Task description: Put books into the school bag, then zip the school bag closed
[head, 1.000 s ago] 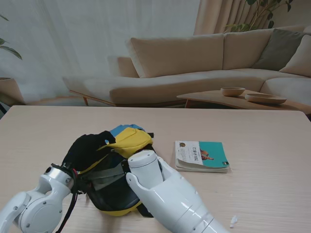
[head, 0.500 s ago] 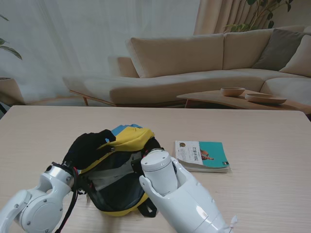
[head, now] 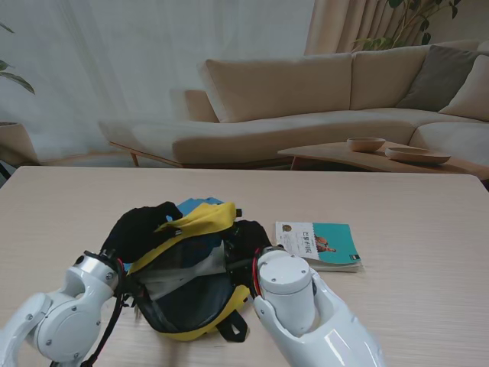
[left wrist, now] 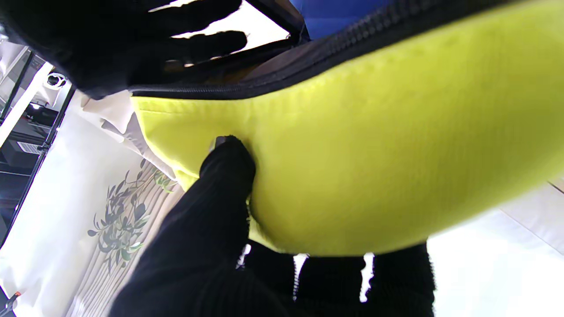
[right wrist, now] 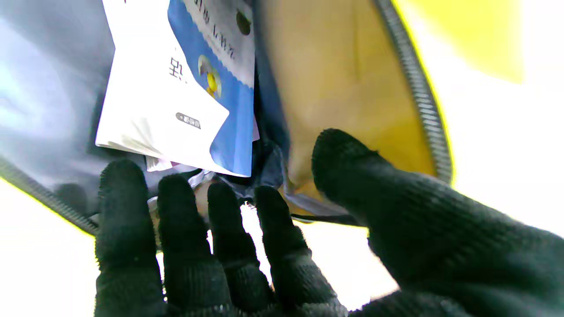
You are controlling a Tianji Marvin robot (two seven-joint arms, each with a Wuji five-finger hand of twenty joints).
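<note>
The school bag, yellow and black, lay open on the table in the stand view, near me and left of centre, its yellow flap lifted. The left hand, black-gloved, gripped that flap at the bag's far left edge. The right hand sat at the bag's right rim, mostly visible to the left of its white forearm. A teal-and-white book lay flat just right of the bag.

The left wrist view showed the left hand pinching the yellow flap, thumb pressed into the fabric, the other fingers behind it.

The right wrist view showed the right hand spread, holding nothing, at the bag's open mouth, where a blue-and-white book sat inside.
</note>
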